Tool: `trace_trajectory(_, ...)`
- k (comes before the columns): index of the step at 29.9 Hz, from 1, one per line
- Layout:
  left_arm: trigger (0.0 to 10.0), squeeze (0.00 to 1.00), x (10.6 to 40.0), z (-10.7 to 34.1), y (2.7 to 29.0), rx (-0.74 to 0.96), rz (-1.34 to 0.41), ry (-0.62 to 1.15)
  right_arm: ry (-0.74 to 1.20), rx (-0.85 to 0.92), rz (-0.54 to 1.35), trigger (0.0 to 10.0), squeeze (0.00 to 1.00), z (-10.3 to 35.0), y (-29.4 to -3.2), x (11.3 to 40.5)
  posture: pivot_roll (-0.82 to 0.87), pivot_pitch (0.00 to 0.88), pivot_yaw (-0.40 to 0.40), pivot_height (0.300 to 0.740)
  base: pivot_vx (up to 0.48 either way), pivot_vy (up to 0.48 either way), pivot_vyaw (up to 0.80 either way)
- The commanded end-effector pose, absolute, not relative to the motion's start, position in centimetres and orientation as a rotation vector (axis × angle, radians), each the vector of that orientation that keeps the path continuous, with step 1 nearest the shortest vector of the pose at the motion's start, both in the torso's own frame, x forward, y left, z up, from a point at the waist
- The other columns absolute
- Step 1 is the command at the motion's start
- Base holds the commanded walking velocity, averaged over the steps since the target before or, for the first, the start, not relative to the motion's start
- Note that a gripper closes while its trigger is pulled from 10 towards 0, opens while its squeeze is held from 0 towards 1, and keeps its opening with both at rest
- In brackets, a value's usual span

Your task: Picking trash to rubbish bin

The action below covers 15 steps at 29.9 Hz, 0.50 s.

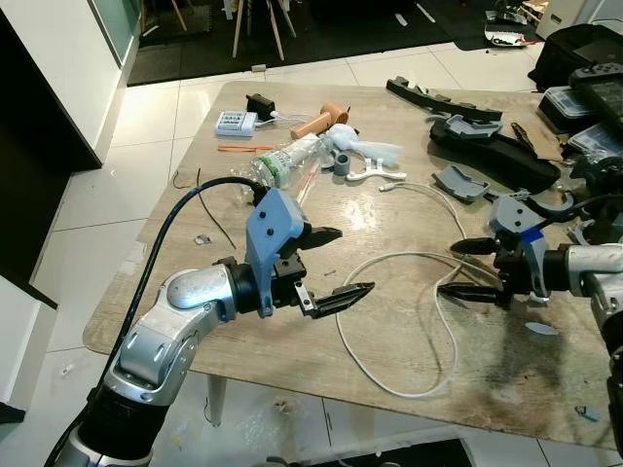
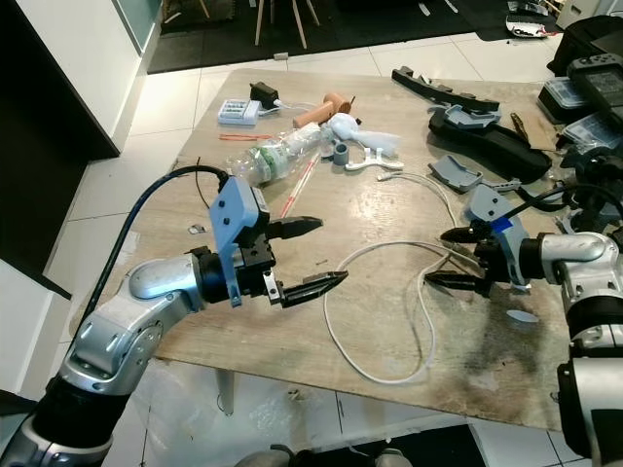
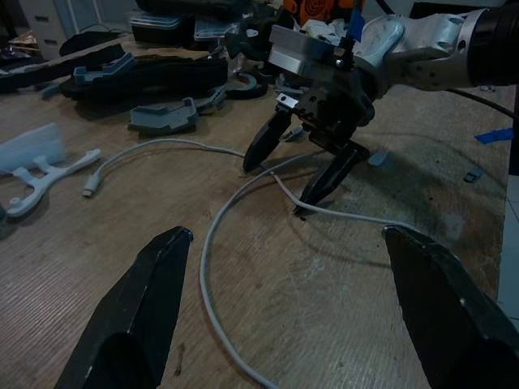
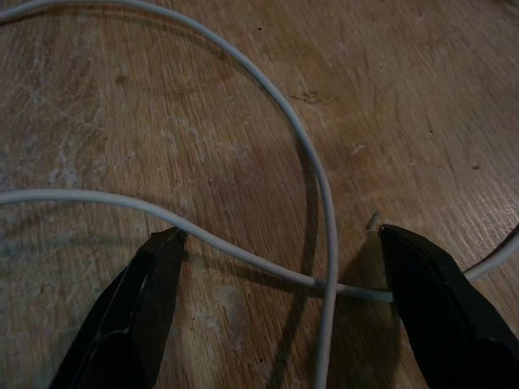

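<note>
A long white cable [image 1: 399, 256] lies in loops on the wooden table [image 1: 292, 341]. My right gripper [image 1: 448, 269] is open and low over the table at the right. Its two black fingers straddle the spot where the cable [image 4: 243, 251] crosses itself, and nothing is gripped. My left gripper [image 1: 355, 261] is open above the table's middle, pointing at the right gripper [image 3: 273, 190] from a short way off, with nothing between its fingers. A crushed clear plastic bottle [image 1: 287, 161] lies further back on the table.
A white plastic piece [image 1: 365, 151], a wooden handle [image 1: 316, 122] and a small battery pack [image 1: 236, 123] lie beyond the bottle. Black and grey tool parts [image 1: 487, 146] crowd the back right. The table's front edge is close below both arms. White tiled floor [image 1: 117, 185] lies to the left.
</note>
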<state>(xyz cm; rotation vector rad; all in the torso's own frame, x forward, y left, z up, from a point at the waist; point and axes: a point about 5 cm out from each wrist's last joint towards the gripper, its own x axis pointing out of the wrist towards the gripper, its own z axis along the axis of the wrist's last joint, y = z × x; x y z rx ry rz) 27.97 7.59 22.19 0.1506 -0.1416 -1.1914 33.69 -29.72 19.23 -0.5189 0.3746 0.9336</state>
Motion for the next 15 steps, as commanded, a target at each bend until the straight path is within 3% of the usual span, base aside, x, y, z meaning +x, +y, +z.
trace_trajectory(1,10.0,0.00,27.59,22.21,7.71,0.162,-1.214,-0.135,0.643,-0.511,0.964,10.0,0.00,15.04,-30.86,31.72,0.00,0.239,0.109,0.740,0.000,0.000,0.00)
trace_trajectory(2,10.0,0.00,27.57,22.21,7.71,0.163,-1.215,-0.135,0.648,-0.514,0.965,10.0,0.00,15.04,-30.88,31.70,0.00,0.239,0.109,0.740,0.000,0.000,0.00)
trace_trajectory(3,10.0,0.00,27.57,22.21,7.70,0.163,-1.215,-0.134,0.650,-0.508,0.966,4.7,0.00,15.05,-30.90,31.68,0.00,0.234,0.108,0.740,0.000,0.000,0.00)
trace_trajectory(4,10.0,0.00,27.57,22.20,7.69,0.163,-1.215,-0.134,0.652,-0.502,0.965,4.7,0.00,15.05,-30.91,31.67,0.00,0.234,0.108,0.740,0.000,0.000,0.00)
trace_trajectory(5,10.0,0.00,27.61,22.21,7.69,0.164,-1.211,-0.135,0.658,-0.495,0.963,0.0,0.00,15.04,-30.99,31.63,0.00,0.232,0.108,0.740,0.000,0.000,0.00)
trace_trajectory(15,10.0,0.00,27.70,22.21,7.64,0.168,-1.208,-0.137,0.691,-0.477,0.974,0.0,0.00,14.97,-31.14,31.45,-0.01,0.229,0.108,0.740,0.000,0.000,0.00)
